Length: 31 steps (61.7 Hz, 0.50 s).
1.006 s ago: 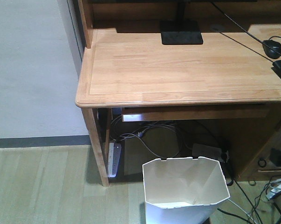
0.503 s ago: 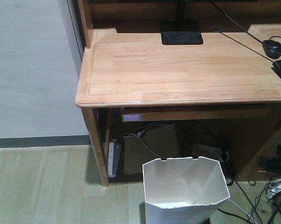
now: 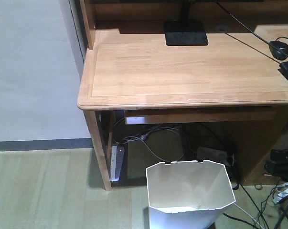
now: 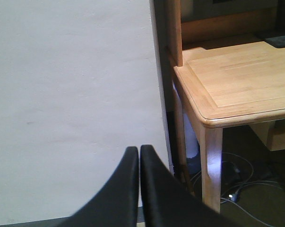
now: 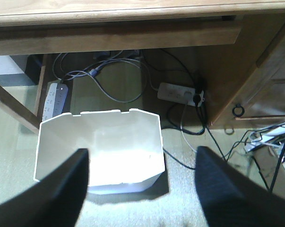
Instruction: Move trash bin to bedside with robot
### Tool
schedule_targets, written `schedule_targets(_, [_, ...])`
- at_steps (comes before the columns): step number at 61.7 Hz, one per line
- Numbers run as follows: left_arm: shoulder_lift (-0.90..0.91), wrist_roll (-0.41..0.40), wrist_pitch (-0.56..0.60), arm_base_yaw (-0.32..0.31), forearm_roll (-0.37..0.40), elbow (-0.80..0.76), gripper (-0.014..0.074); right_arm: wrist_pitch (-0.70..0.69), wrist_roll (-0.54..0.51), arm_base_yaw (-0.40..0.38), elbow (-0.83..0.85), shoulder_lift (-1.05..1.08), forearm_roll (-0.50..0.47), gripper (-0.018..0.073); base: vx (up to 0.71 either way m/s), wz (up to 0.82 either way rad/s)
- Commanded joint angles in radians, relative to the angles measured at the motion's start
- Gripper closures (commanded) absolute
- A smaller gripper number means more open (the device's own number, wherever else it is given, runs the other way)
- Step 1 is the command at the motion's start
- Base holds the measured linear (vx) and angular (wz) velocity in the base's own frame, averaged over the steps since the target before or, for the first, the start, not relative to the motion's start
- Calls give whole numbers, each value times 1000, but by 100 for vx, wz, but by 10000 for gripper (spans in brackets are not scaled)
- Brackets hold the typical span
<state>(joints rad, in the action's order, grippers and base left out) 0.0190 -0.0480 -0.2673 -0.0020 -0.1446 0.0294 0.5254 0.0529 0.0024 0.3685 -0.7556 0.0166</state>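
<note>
No readable text, labels, brands or numbers in any view.

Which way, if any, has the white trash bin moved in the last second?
No. The trash bin stands at the same spot, right of the desk leg.

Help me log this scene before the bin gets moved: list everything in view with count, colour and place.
trash bin: one, white, on the floor in front of the desk
desk: one, light wood, against the wall
monitor stand: one, black, back of the desktop
mouse: one, black, right end of the desktop
power strips: two, white, on the floor under the desk
cables: several, grey and black, under the desk
left gripper: black, shut, facing the wall beside the desk
right gripper: black, open, to the right of the trash bin
</note>
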Motion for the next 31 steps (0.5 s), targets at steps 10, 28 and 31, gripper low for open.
schedule_targets(10, [9, -8, 74, -6, 4, 28, 602, 39, 12, 1, 153, -196, 11, 37, 0, 0])
schedule_targets(28, [9, -8, 74, -6, 4, 28, 602, 47, -3, -2, 311, -550, 20, 37, 0, 0])
schedule_targets(31, [9, -8, 74, -6, 4, 28, 602, 39, -6, -2, 328, -603, 25, 38, 0, 0])
